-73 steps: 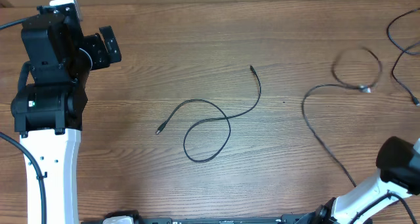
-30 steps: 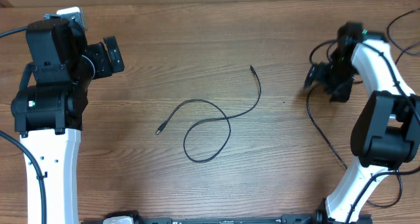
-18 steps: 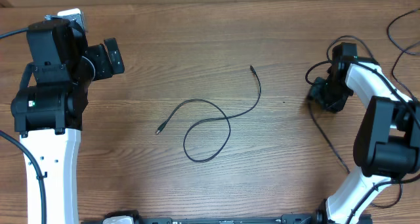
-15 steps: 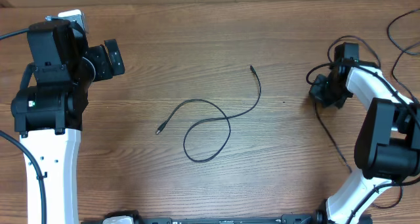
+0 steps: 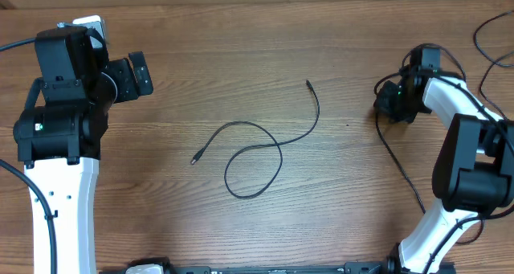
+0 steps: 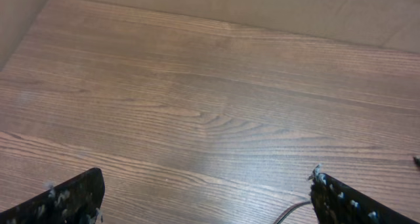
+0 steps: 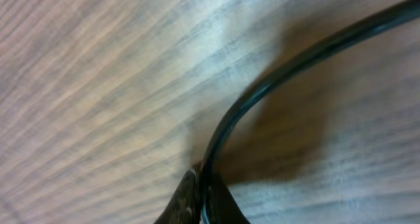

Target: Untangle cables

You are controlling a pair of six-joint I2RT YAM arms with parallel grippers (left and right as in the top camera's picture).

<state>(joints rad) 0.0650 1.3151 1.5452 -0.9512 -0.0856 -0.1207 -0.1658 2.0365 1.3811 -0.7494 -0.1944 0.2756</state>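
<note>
I see one thin black cable (image 5: 254, 166) lying loose near the middle of the table (image 5: 241, 33). It has a single loop crossing itself and a small plug at each end, and nothing touches it. A second cable (image 5: 393, 157) runs from three o'clock down toward five. My right gripper (image 5: 389, 107) is pinched on it, and the wrist view shows the cord slipping between the fingertips (image 7: 189, 201). More black cords (image 5: 487, 45) lie at two o'clock. My left gripper (image 5: 133, 73), at ten o'clock, is spread wide and holds nothing.
</note>
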